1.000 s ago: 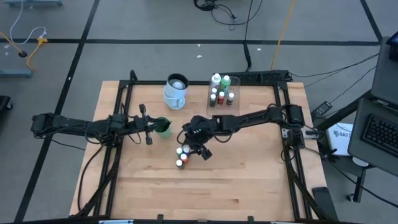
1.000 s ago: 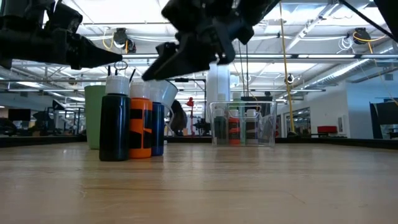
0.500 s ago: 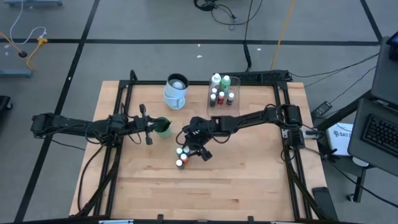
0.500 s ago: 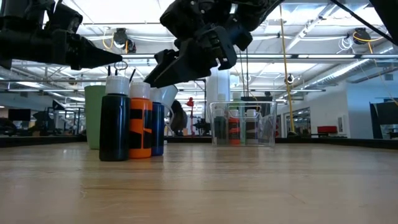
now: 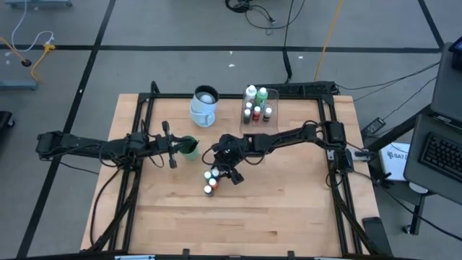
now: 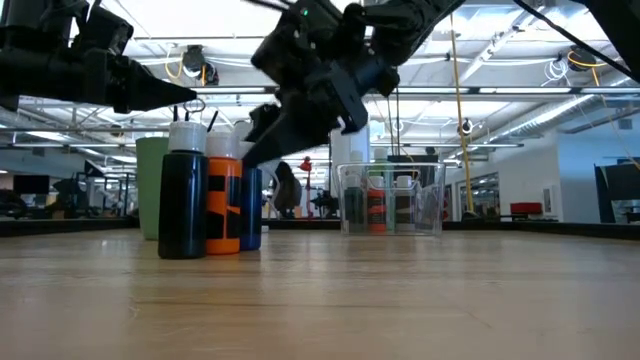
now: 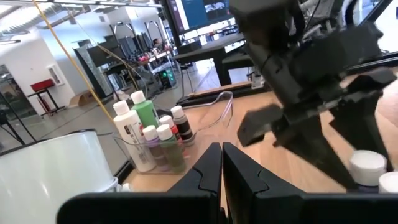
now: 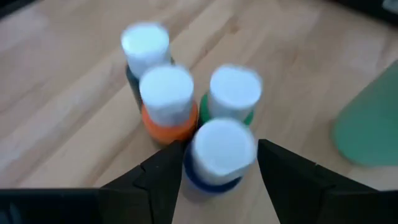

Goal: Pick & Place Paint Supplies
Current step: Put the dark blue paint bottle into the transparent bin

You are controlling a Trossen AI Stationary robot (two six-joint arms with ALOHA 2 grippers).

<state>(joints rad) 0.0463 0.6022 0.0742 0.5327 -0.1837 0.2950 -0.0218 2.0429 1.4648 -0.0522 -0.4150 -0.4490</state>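
Four small white-capped bottles stand clustered on the table (image 5: 289, 209), just in front of the green cup (image 5: 189, 148). The right gripper (image 8: 217, 163) hangs with fingers spread around the blue bottle (image 8: 214, 155), nearest the cup. To grip well, it should probably lower straight, clear of the neighbours, and close below the cap. The bottle stands upright, cap up. The left gripper (image 7: 222, 163), closed and empty, waits beside the cup.

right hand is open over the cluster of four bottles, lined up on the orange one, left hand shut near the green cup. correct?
Not quite. The right hand is open over the cluster, but it brackets the blue bottle, not the orange bottle, as the right wrist view shows. The left hand is shut near the green cup.
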